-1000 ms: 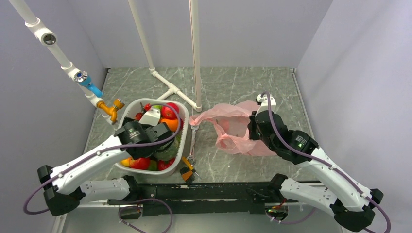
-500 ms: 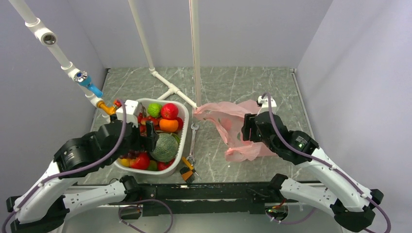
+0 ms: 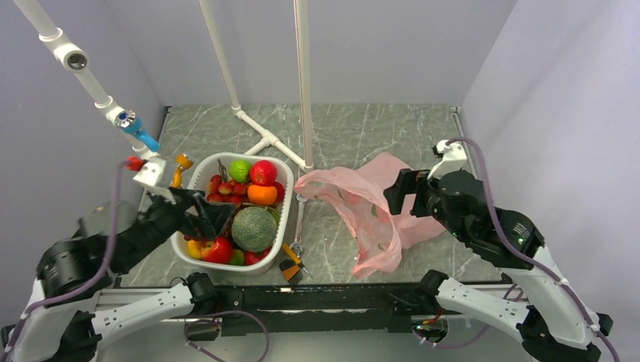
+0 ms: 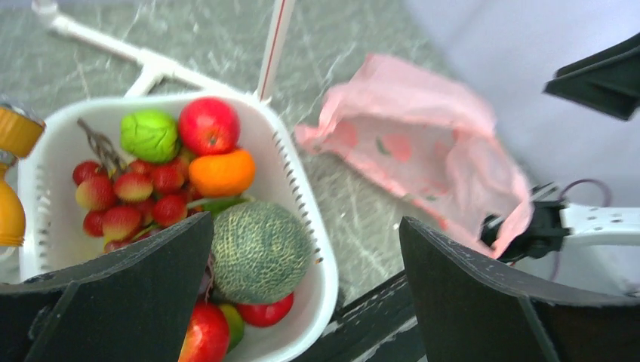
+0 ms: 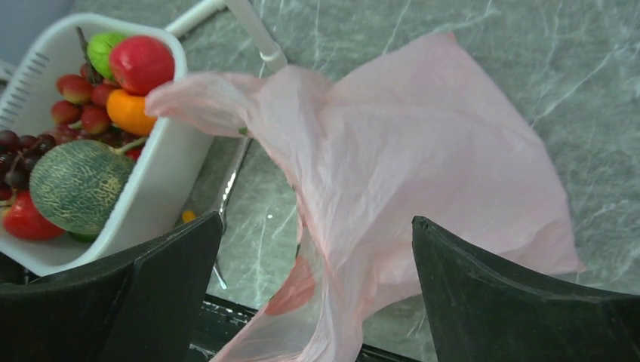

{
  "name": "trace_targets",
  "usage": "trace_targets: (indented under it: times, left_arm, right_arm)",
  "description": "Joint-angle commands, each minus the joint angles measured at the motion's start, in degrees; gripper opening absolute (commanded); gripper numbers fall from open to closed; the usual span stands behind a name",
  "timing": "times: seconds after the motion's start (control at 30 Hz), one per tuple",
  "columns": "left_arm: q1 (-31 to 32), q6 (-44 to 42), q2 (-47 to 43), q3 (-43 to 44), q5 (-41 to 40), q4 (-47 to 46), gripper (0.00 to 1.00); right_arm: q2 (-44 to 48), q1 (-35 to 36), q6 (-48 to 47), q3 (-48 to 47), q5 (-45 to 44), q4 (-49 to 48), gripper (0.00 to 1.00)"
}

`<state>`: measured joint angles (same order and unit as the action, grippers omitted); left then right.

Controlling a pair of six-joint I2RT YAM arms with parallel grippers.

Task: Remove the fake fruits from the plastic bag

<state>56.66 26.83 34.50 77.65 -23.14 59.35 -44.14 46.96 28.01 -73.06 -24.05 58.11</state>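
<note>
Now you see both arms withdrawn, left gripper (image 4: 306,222) and right gripper (image 5: 317,219) spread empty, fake fruits (image 4: 208,124) in the basket (image 4: 294,188), plastic bag (image 3: 362,204) slack: unloading appears complete.

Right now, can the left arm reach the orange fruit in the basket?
Probably yes: the open left hand hovers by the basket, and the orange fruit lies on top, uncovered.

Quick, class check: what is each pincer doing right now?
Left pincer: open, empty.
Right pincer: open over the plastic bag, gripping nothing.
</note>
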Motion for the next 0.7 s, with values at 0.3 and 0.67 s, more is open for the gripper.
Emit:
trace_targets:
  times: [0.3, 0.67]
  left_arm:
    - [0.19, -9.24, -13.14, 6.57, 3.50, -14.24, 0.99]
    - [0.19, -9.43, -16.08, 8.08, 1.58, -12.23, 0.99]
  right_arm:
    - [8.06, -0.18, -6.91, -13.36, -1.07, -0.75, 0.99]
    - [10.56, -0.18, -8.70, -19.88, -5.94, -1.86, 0.99]
